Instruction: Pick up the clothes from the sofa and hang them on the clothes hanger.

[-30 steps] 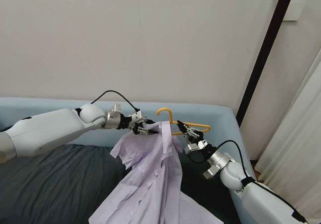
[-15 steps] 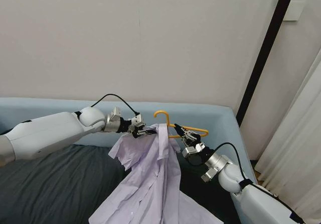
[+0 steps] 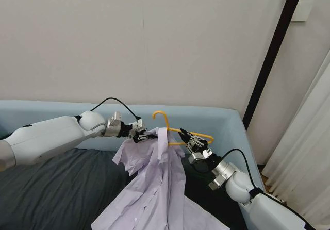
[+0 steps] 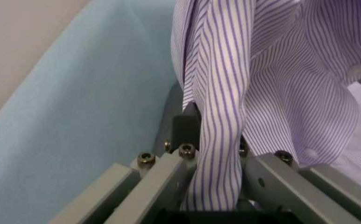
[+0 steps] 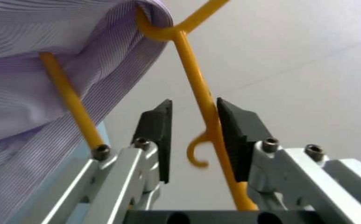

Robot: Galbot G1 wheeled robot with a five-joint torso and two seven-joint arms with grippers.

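A lilac striped shirt [image 3: 154, 189] hangs over the sofa, and its collar end is draped on one arm of a yellow hanger [image 3: 178, 131]. My left gripper [image 3: 142, 134] is shut on the shirt's upper edge, just left of the hanger hook. In the left wrist view the striped fabric [image 4: 230, 84] runs down between the fingers [image 4: 180, 126] of the left gripper [image 4: 215, 158]. My right gripper [image 3: 194, 143] is opening around the hanger's bare arm from the right. In the right wrist view the hanger's rod [image 5: 199, 88] passes between the black pads [image 5: 236, 130], and the shirt [image 5: 55, 32] covers the far arm.
The light blue sofa back [image 3: 51, 109] runs behind both arms, with a dark grey seat cushion [image 3: 51, 183] below. A black pole [image 3: 273, 49] slants up at the right, with a white curtain [image 3: 309, 152] beside it. A plain wall lies behind.
Both grippers have shifted left and slightly down together, carrying the hanger and the shirt's top with them. The hanger hook now sits further left.
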